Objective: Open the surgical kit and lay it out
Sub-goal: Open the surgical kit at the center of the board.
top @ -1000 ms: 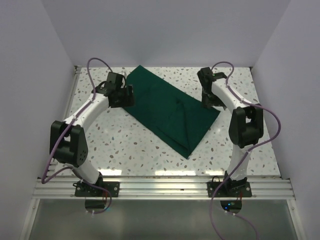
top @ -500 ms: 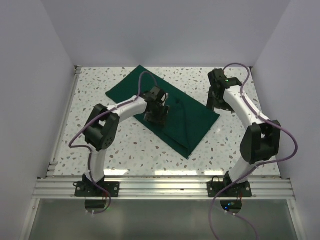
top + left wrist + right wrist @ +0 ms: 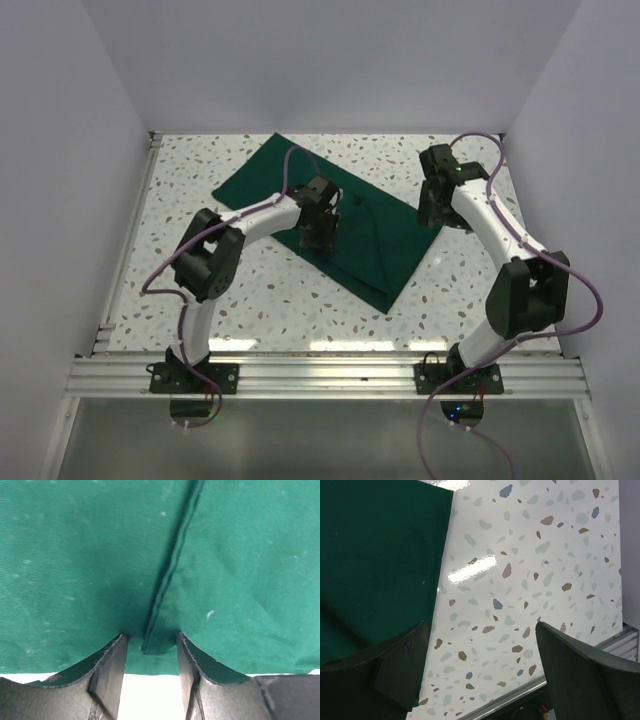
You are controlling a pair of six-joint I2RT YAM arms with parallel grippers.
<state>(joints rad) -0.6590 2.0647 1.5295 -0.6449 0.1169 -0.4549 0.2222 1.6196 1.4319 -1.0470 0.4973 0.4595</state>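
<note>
Left pincer [image 3: 151, 645]: jaws about half open and pointing down at the dark green cloth wrap of the surgical kit [image 3: 75, 555]. They straddle the near corner of a folded flap. The flap's stitched hem [image 3: 172, 555] runs away from the gap between the fingers. A sliver of space shows between the corner and the left finger, so I judge no grip made yet.

Right pincer [image 3: 482, 630]: jaws wide apart, nothing between them. It hovers over the white speckled table [image 3: 545, 555] just off the wrap's right edge, with one finger overlapping the cloth in the wrist view. Contact cannot be told.

Kit position: the wrap lies flat on the table as a long diagonal band, from far left-of-centre to near centre. The left pincer is over its near-left edge, the right pincer at its right corner.

Progress, judged from the layout: early.
- The cloth is spread lengthwise, but its flaps remain folded over the middle.
- No steel tray or silver instruments are visible; presumably they are covered.
- Left to do: clamp the flap, peel it back, open the remaining folds, expose the tray, set out the instruments.
</note>
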